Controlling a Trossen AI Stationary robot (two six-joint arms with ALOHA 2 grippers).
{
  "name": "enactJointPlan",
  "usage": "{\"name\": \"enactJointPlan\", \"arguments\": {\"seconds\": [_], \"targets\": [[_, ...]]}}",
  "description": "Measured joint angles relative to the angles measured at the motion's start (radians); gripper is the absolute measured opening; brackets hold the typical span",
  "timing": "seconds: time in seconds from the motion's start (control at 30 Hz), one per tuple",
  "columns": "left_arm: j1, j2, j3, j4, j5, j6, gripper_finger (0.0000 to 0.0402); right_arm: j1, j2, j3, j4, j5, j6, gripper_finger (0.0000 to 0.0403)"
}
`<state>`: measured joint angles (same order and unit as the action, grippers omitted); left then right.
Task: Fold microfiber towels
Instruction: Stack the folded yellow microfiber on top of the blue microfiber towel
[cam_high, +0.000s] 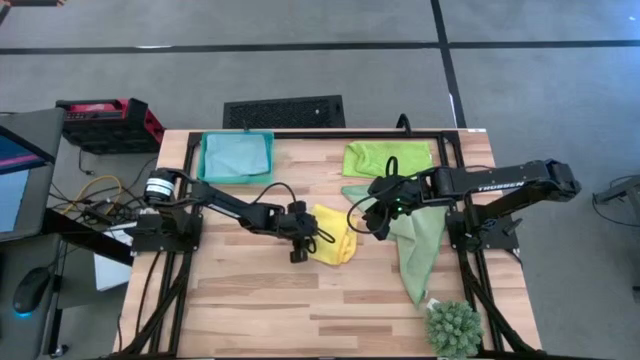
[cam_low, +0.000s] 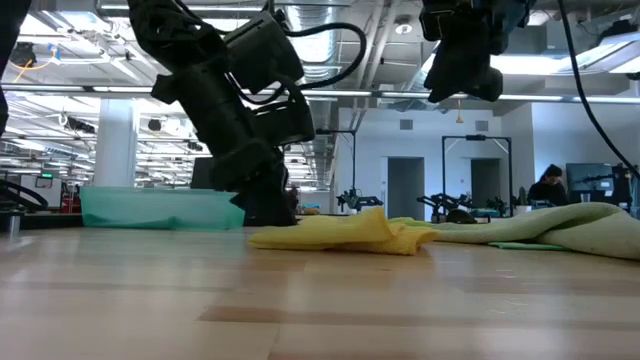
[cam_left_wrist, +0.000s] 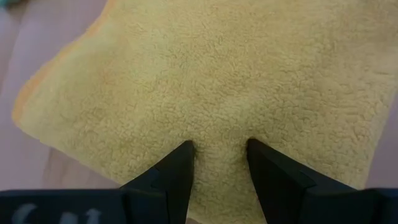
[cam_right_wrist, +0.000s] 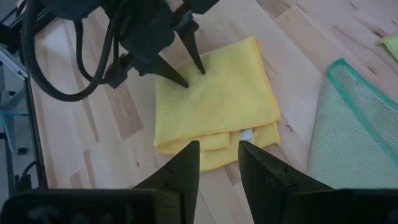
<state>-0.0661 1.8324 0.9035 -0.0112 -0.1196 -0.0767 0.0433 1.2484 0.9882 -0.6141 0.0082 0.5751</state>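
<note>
Wooden table (cam_high: 250, 300) is carrying the folded yellow towel (cam_high: 334, 236) at its middle. Left gripper (cam_high: 300, 250) is pressing parted, empty fingers onto the towel's edge. Right gripper (cam_high: 378, 226) is hovering just beside it, slightly parted, holding nothing, above the sage green towel (cam_high: 418, 250).

Yellow towel (cam_low: 345, 234) lies bunched at frame centre on the wooden worktop (cam_low: 300, 310). Left gripper (cam_low: 268, 205) comes down from upper left, touching the towel's left end. Sage green towel (cam_low: 560, 226) spreads at right. Teal tray (cam_low: 150, 208) sits at left. Right gripper (cam_low: 462, 70) hangs at upper right.
</note>
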Motion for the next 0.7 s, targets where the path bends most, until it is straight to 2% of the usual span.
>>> {"name": "enactJointPlan", "arguments": {"seconds": [0.2, 0.37, 0.5, 0.7], "targets": [[0.001, -0.012, 0.001, -0.064, -0.001, -0.13, 0.0146, 0.0, 0.0, 0.0, 0.0, 0.0, 0.0, 0.0133], [0.001, -0.053, 0.002, -0.216, -0.005, -0.17, 0.0146, 0.0, 0.0, 0.0, -0.001, 0.0, 0.0, 0.0134], [0.005, -0.102, -0.001, -0.358, -0.003, -0.073, 0.0146, 0.0, 0.0, 0.0, -0.002, 0.0, 0.0, 0.0133], [0.027, -0.133, -0.001, -0.495, 0.01, 0.336, 0.0146, 0.0, 0.0, 0.0, 0.001, 0.0, -0.005, 0.0134]]}}
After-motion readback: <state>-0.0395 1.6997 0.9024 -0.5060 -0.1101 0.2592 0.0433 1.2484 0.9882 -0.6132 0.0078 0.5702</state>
